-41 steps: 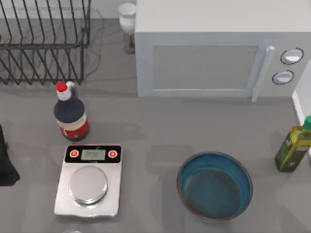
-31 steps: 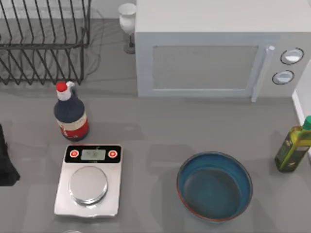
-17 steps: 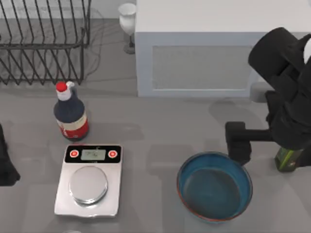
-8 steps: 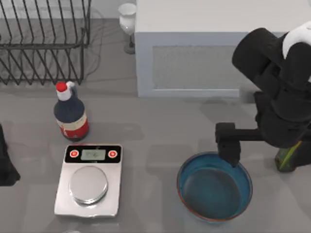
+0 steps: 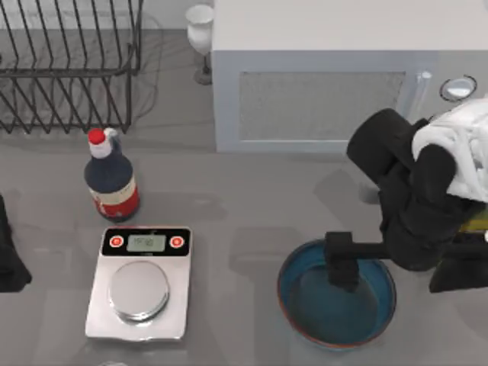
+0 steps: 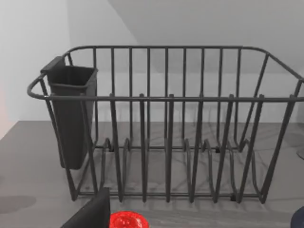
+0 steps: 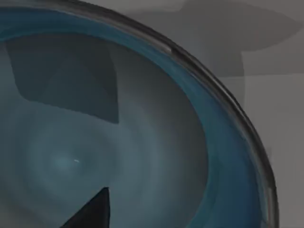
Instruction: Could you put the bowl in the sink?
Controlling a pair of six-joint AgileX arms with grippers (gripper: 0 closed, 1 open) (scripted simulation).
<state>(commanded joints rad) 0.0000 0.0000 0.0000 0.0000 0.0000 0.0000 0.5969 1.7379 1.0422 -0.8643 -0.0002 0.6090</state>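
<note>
The bowl, wide and teal-blue with a reddish-brown rim, sits on the grey counter at the front right. My right gripper hangs over the bowl's back-centre part, open, one dark finger reaching inside the rim line. The right wrist view looks straight into the bowl, with one fingertip low over the glazed inside, touching nothing I can see. My left gripper is parked at the left edge, open. The sink is out of view.
A kitchen scale lies front left, with a dark red-capped bottle behind it. A microwave fills the back right, beside a white goblet. A wire dish rack stands back left, also in the left wrist view.
My right arm came in from the right and moved left and forward; its finger went from behind the bowl's rim to over its inside. The bowl and left arm stayed put.
</note>
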